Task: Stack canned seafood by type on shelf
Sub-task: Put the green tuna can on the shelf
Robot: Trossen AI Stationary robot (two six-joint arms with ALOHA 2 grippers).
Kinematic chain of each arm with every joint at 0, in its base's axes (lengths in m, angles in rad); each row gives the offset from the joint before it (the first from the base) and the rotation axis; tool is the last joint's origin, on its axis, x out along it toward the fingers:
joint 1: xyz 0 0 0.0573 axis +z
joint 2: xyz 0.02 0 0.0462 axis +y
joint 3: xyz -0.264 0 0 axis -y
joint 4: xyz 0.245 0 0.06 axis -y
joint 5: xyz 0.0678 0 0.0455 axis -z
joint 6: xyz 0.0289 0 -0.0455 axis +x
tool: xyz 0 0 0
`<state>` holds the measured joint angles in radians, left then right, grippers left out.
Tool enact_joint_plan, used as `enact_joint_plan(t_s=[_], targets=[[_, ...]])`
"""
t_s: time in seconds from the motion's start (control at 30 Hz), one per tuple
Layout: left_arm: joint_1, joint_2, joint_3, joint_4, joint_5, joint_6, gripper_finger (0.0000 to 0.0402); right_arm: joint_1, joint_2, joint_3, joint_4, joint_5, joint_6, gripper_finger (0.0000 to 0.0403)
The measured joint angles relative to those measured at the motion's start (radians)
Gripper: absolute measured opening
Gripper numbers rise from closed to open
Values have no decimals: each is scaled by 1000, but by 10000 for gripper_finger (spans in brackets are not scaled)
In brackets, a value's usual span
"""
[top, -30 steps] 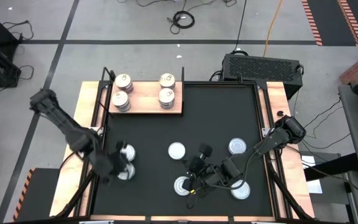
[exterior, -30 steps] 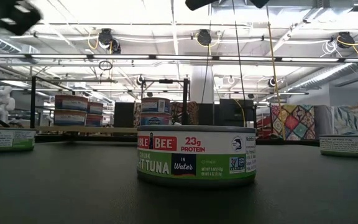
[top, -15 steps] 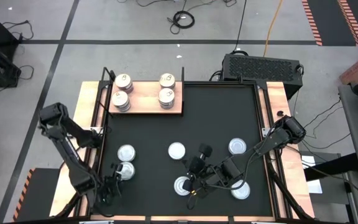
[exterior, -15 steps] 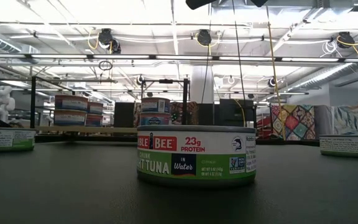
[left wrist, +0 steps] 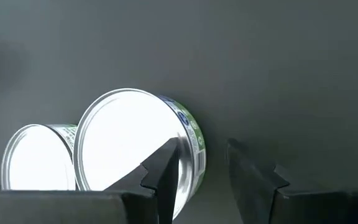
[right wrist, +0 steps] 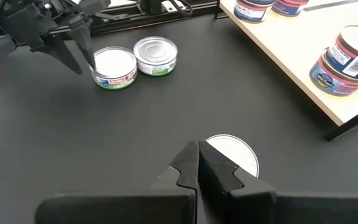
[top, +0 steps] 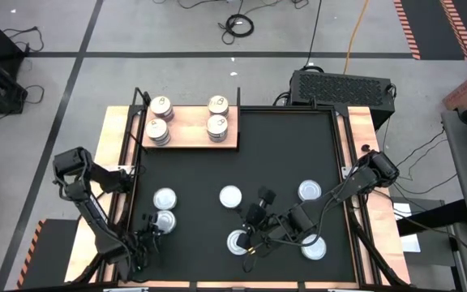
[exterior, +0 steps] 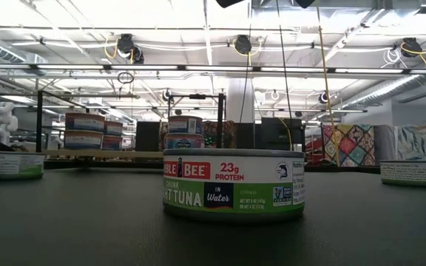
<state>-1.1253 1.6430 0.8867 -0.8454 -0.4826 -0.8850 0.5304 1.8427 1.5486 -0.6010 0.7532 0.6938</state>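
Note:
Several round silver-lidded tins with green labels lie flat on the black mat: two near its left side (top: 164, 199) (top: 164, 221), one mid-mat (top: 230, 195), one near the near edge (top: 237, 242) (exterior: 233, 185), two at the right (top: 310, 191) (top: 314, 247). The wooden shelf (top: 189, 139) at the far left carries several stacks of blue-labelled tins (top: 159, 128) (top: 217, 122). My left gripper (top: 147, 229) (left wrist: 202, 149) is open, low beside the nearer left tin (left wrist: 135, 149). My right gripper (top: 254, 217) (right wrist: 197, 155) is shut, above the mat just short of the mid-mat tin (right wrist: 232, 155). My left gripper has one finger (left wrist: 166, 168) in front of the side wall (left wrist: 194, 140) of the nearer left tin, and the other finger stands clear over bare mat. I cannot tell whether that finger touches the tin, which lies flat on the mat.
The mat sits in a wooden frame with rails along both sides (top: 120, 174) (top: 355, 138). A black box (top: 340, 88) stands beyond the far right corner. Bare mat stretches between the shelf and the tins (top: 282, 146).
My left arm has swung from above the two left tins toward the table's near left corner and dropped; its gripper now sits low beside the nearer left tin. The right arm has kept still.

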Motion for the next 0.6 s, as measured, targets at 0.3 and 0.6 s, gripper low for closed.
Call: enact_joint_plan(t_s=[0.3,0.6], targets=[[2,1,-3,-71,-8,-1,130,0,0,0,-1,0,-1,0],[2,8,-31,-72,-33,-41,91,1,0,0,-1,0,0,0]])
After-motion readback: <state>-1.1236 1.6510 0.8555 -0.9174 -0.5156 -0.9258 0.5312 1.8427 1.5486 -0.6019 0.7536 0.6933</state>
